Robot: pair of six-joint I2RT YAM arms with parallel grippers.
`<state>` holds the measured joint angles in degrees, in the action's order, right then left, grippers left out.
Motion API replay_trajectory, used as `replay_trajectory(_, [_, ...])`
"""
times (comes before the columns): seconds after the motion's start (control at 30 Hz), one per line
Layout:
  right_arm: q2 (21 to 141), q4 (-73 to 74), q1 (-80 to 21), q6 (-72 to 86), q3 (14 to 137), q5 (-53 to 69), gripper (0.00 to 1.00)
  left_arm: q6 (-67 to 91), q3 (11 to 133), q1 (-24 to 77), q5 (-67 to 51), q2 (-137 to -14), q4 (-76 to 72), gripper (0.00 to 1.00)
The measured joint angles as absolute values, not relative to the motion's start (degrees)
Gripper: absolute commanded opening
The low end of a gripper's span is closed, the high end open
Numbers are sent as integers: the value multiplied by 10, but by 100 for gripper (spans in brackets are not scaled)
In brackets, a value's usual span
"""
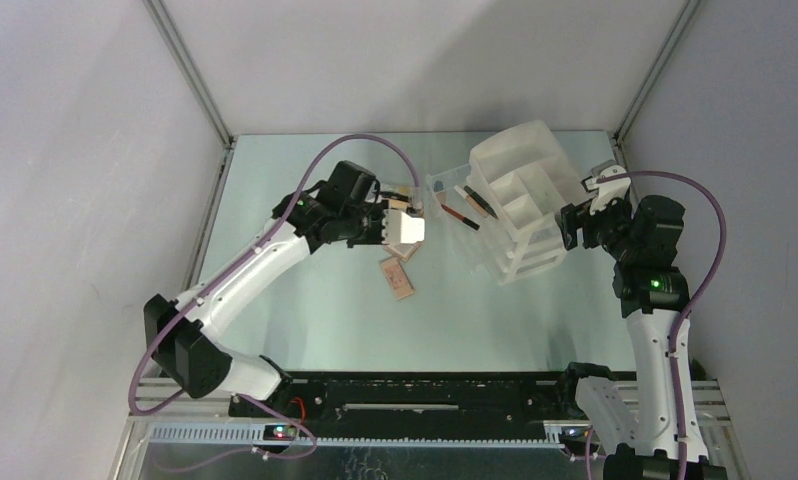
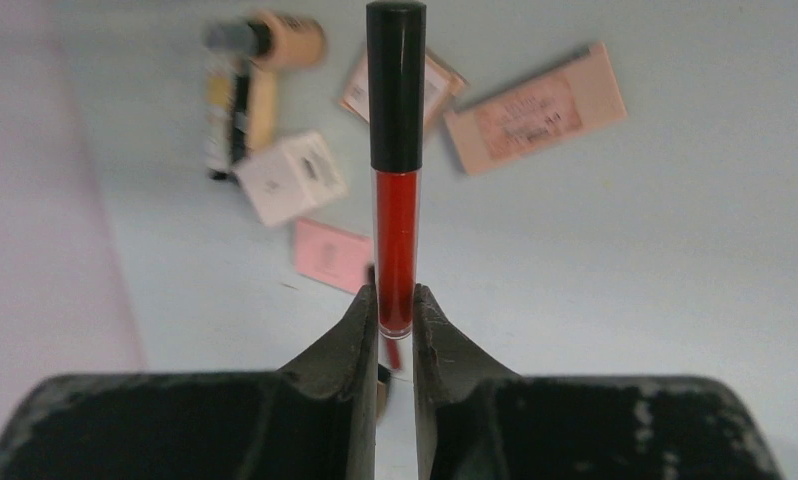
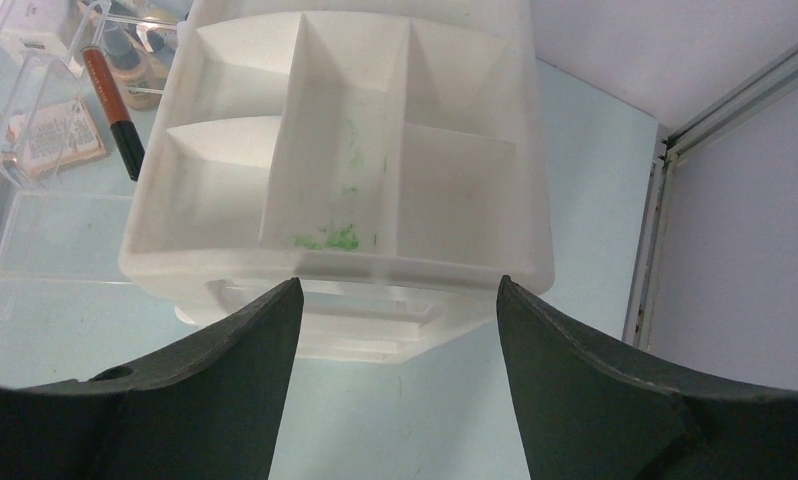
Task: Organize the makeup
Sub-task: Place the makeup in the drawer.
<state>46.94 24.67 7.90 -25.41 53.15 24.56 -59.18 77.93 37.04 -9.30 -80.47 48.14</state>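
My left gripper point(image 2: 396, 305) is shut on the lower end of a red lip-gloss tube with a black cap point(image 2: 396, 200) and holds it above the table. Below it lie two beige bottles point(image 2: 265, 60), a small white box point(image 2: 290, 178), a pink palette point(image 2: 330, 255) and beige palettes point(image 2: 535, 108). In the top view the left gripper point(image 1: 390, 215) is left of the white organizer point(image 1: 515, 200). My right gripper point(image 3: 400, 300) is open and empty, just right of the organizer. A red and black pencil point(image 3: 110, 110) lies in the clear side tray.
The organizer's white compartments show no makeup; one has green smudges point(image 3: 325, 238). Its clear tray point(image 1: 450, 205) faces the left arm. Two palettes point(image 1: 400, 275) lie on the table below the left gripper. A metal frame post point(image 3: 655, 240) runs along the right edge.
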Motion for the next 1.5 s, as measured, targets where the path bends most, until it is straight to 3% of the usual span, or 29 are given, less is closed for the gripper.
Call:
replay_trajectory(0.23, [464, 247, 79, -254, 531, 246, 80, -680, 844, 433, -36, -825, 454, 0])
replay_trajectory(0.63, [458, 247, 82, -254, 531, 246, 80, -794, 1014, 484, 59, -999, 429, 0])
replay_trajectory(1.13, [457, 247, 82, -254, 531, 247, 80, -861, 1084, 496, 76, -1107, 422, 6])
replay_trajectory(1.27, [457, 247, 82, -254, 531, 247, 79, -865, 1084, 497, 77, -1115, 422, 12])
replay_trajectory(1.5, [454, 247, 83, -254, 531, 247, 80, -865, 1084, 498, 82, -1115, 422, 34])
